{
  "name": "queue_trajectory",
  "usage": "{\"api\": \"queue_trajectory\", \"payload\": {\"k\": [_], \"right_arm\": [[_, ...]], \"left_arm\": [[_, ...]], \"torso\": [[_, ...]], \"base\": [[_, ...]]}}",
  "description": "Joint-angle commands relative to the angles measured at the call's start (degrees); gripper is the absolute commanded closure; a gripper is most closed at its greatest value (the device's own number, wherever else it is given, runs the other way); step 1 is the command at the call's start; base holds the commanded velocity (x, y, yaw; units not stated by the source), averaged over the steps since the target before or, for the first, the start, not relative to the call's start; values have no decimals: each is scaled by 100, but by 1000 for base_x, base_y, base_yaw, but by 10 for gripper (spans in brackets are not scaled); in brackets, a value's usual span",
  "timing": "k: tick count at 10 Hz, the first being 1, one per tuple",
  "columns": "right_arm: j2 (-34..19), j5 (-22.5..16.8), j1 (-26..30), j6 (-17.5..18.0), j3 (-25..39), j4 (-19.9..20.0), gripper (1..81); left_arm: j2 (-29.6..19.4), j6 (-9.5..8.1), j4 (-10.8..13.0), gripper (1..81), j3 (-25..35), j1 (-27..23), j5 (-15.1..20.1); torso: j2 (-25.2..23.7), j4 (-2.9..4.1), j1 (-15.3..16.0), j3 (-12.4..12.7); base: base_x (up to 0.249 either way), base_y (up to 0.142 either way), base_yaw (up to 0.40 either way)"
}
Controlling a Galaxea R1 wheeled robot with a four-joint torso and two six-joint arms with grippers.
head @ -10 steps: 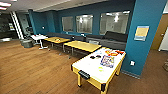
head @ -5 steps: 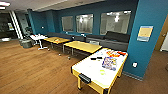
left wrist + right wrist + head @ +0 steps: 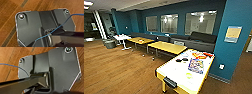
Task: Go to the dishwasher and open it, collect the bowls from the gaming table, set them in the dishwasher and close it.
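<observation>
We're rolling across the lounge's wood floor (image 3: 121, 72), arms tucked low over the boards for driving, so we can't tell if either claw is wide or narrow. The white-topped gaming table (image 3: 184, 75) sits ahead to our right, closer than a second ago. No dishwasher around.

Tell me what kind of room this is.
Probably an office break lounge: a long dark sofa runs under interior windows along teal walls, yellow tables stand on wood flooring, and a white-topped game table holds scattered colourful items.
</observation>
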Motion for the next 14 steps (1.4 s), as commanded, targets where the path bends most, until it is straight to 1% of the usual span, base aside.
{"api": "queue_trajectory", "payload": {"k": [1, 14], "right_arm": [[20, -332, 252, -24, 48, -43, 10], [29, -332, 243, -33, 47, -43, 10]], "left_arm": [[-25, 27, 62, 10, 14, -253, 273], [-34, 27, 62, 10, 14, -226, 264]], "torso": [[0, 0, 0, 0], [0, 0, 2, 0]], "base": [[175, 75, 0], [160, 88, 0]]}}
